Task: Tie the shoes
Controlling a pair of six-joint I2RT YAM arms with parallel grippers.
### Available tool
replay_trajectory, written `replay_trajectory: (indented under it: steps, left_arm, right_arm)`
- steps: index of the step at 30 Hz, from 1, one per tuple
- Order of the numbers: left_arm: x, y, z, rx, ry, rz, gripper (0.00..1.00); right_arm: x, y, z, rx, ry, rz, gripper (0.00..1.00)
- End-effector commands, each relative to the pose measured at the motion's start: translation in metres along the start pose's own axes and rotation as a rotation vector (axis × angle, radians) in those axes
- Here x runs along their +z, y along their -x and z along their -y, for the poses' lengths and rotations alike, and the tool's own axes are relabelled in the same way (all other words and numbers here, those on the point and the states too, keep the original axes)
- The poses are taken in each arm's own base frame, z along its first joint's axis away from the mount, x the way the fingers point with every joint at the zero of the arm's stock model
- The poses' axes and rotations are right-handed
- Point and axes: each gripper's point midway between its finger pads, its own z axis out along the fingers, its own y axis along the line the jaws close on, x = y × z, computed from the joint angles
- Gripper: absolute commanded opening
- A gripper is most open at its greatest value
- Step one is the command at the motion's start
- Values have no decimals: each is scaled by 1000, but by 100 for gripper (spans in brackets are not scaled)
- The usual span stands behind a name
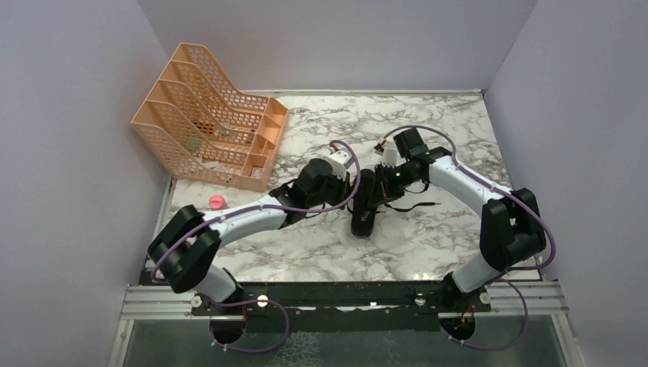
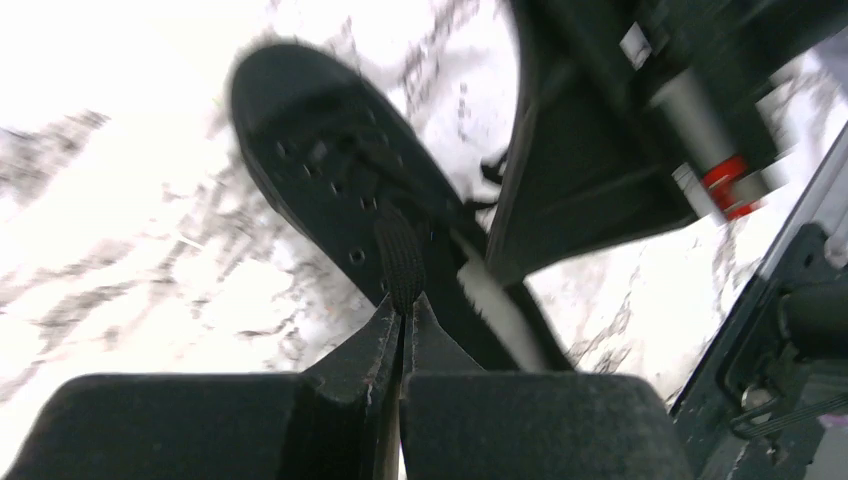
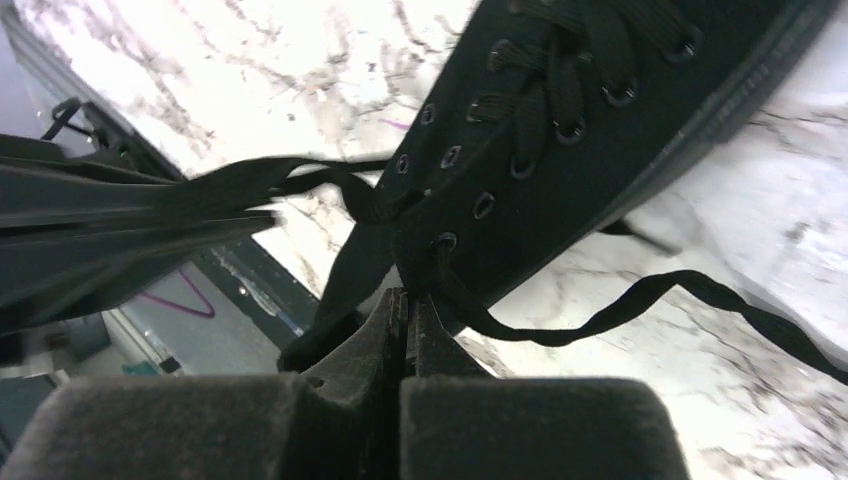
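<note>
Clamping left gripper (image 2: pixel 404 312) and right gripper (image 3: pixel 405 300) tight on 2 lace ends (image 2: pixel 400 250) of black shoe (image 2: pixel 300 130), presumably for drawing a knot.

File rack (image 1: pixel 210 126) well left of shoe (image 1: pixel 361 222)

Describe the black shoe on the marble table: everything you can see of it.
The low-cut all-black fabric-looking shoe stands sole down on the white marble-patterned table, between both arms. Its flat black laces cross through ringed eyelets, untied; one loose end trails over the table. The left gripper is shut on a lace; the right gripper is shut, tips by the shoe's side.
</note>
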Motion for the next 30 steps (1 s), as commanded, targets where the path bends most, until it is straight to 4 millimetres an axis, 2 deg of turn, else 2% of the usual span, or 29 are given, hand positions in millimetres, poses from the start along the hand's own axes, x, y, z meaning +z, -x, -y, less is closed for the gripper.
replay_trajectory:
  steps: [1, 5, 9, 12, 15, 21, 23, 26, 27, 28, 30]
  left_arm:
    - [-34, 26, -20, 24, 96, 32, 0]
    - [-51, 31, -33, 61, 157, -6, 0]
    - [-74, 56, -48, 137, 263, -3, 0]
    - [-76, 67, -35, 165, 201, 5, 0]
    - [-73, 70, -21, 159, 134, -12, 0]
    - [-74, 77, 1, 162, 57, -7, 0]
    - [-70, 77, 4, 179, 38, -18, 0]
    - [-70, 91, 6, 253, 87, -64, 0]
    - [-70, 99, 3, 267, 119, -72, 0]
    - [-71, 99, 0, 276, 141, -91, 0]
    - [-70, 99, 5, 292, 108, -112, 0]
  right_arm:
    - [10, 2, -44, -19, 163, 5, 1]
    - [22, 1, -65, -10, 215, -12, 1]
    - [25, -1, -57, -10, 168, -25, 1]
    - [27, -9, -48, -22, 133, -51, 1]
    - [22, -16, -45, -53, 119, -71, 1]
    - [12, -35, -24, -48, -9, -95, 1]
    - [15, -37, -24, -51, 2, -90, 1]
    - [15, -36, -8, -33, -90, -100, 1]
    - [11, -34, 0, -33, -147, -91, 1]
    - [6, -32, 5, -33, -196, -81, 1]
    - [-1, -29, 5, -49, -212, -57, 1]
